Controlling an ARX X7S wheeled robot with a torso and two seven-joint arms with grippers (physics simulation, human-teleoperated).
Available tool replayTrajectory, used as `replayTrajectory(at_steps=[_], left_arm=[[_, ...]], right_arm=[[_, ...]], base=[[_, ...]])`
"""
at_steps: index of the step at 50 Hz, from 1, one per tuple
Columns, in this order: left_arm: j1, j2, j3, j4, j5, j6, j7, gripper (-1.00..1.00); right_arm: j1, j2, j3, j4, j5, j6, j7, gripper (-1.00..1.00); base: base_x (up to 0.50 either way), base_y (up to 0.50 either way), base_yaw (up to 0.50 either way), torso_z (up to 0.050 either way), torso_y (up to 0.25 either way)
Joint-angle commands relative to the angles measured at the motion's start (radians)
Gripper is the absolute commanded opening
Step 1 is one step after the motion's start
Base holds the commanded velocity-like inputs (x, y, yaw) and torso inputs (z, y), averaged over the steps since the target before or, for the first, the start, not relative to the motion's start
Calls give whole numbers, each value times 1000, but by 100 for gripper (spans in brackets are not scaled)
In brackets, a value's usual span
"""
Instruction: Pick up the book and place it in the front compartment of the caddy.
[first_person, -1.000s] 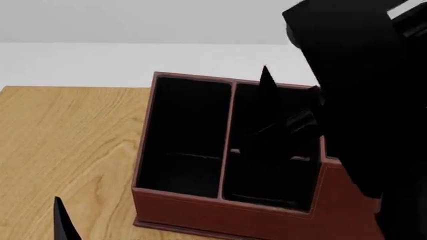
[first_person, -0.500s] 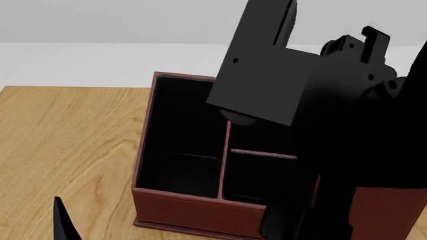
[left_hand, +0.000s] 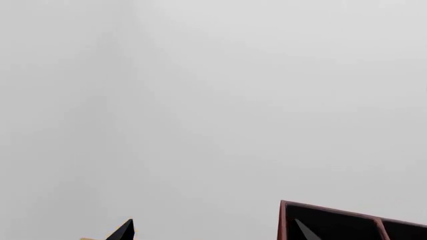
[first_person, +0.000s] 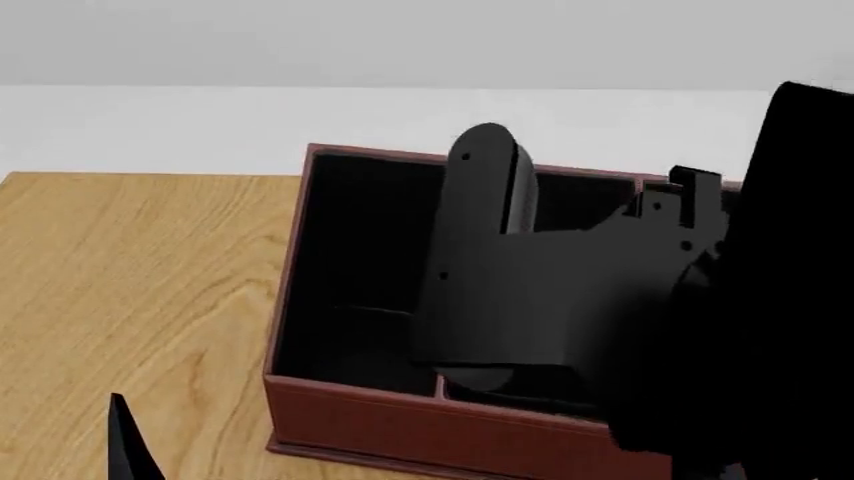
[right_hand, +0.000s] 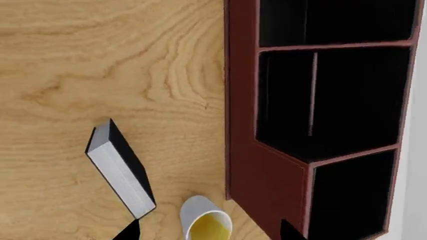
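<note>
A small black hardcover book (right_hand: 122, 170) stands on the wooden table (right_hand: 100, 60), white page edge up: stiff, probably light, best gripped across its two covers. The right pincer (right_hand: 207, 235) hangs above, empty, its two tips spread apart; the book sits just beyond one tip, beside the mug (right_hand: 205, 223). The caddy (right_hand: 243, 100) lies past the other. The left pincer's (first_person: 130, 440) state cannot be told.

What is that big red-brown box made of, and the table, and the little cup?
The caddy looks like reddish-brown leather or a fake version, matte, with faint stitched edges and a black lining. The table looks like light wood, with swirly grain lines and a smooth finish. The mug looks like glazed ceramic or maybe plastic, white outside and yellow inside. It's a computer render, so these are guesses.
</note>
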Motion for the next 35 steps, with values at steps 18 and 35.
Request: replayTrajectory(at_steps=[18,35], left_arm=[[0,-5,8,5,-7,-10,-9,100],[-1,-7,12,4,-11,-8,-12,100]], right_arm=[[-115,-26,-148,-72,-108,-84,-40,100],[-217,-79,-196,-57,-148,-155,-15,100]], base=[[0,0,0,0,0],[0,0,0,0,0]])
